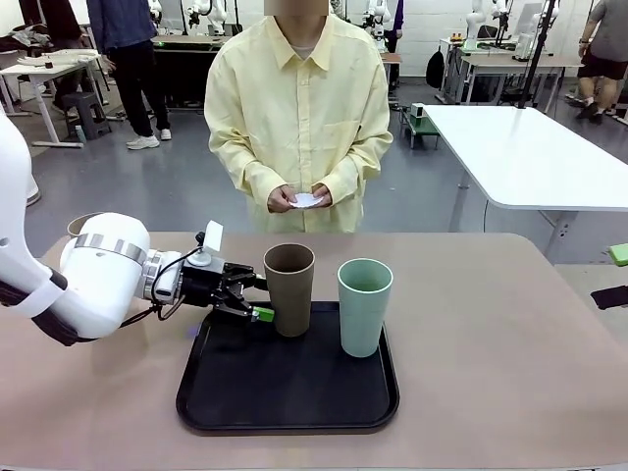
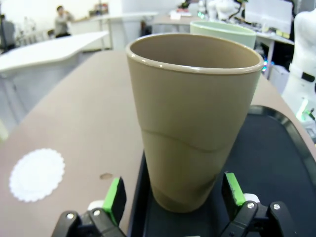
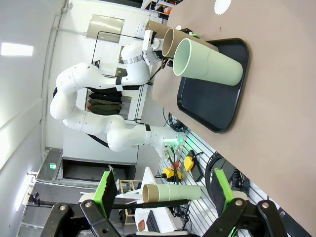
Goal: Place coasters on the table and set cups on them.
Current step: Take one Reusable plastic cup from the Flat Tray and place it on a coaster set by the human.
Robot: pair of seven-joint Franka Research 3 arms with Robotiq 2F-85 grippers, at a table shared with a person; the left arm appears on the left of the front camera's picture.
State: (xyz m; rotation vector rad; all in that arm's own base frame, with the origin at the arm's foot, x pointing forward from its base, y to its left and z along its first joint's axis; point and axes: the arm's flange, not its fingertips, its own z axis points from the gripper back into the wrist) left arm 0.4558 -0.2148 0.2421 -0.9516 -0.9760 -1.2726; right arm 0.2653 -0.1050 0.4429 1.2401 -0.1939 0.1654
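Left gripper (image 2: 173, 193) is held wide astride the upright brown cup (image 2: 195, 118) on the tray (image 2: 276, 163); one coaster (image 2: 37, 174) is laid on the worktop (image 2: 84, 113) beside it

A: Status, mint cup (image 2: 222, 30)?
B: Upright on tray, right of brown cup (image 2: 192, 123); in full view.
A: And coaster (image 3: 223, 5)?
B: Whole, on the table. Also second brown cup (image 1: 80, 225), mostly hidden behind left arm (image 1: 98, 275), 9 o'clock of tray (image 1: 294, 392).

Brown cup (image 2: 193, 118) and mint cup (image 1: 364, 306) look like smooth matt plastic; tray (image 1: 285, 391) faintly glossy; coaster (image 2: 37, 174) lacy paper; table (image 1: 491, 343) matt.
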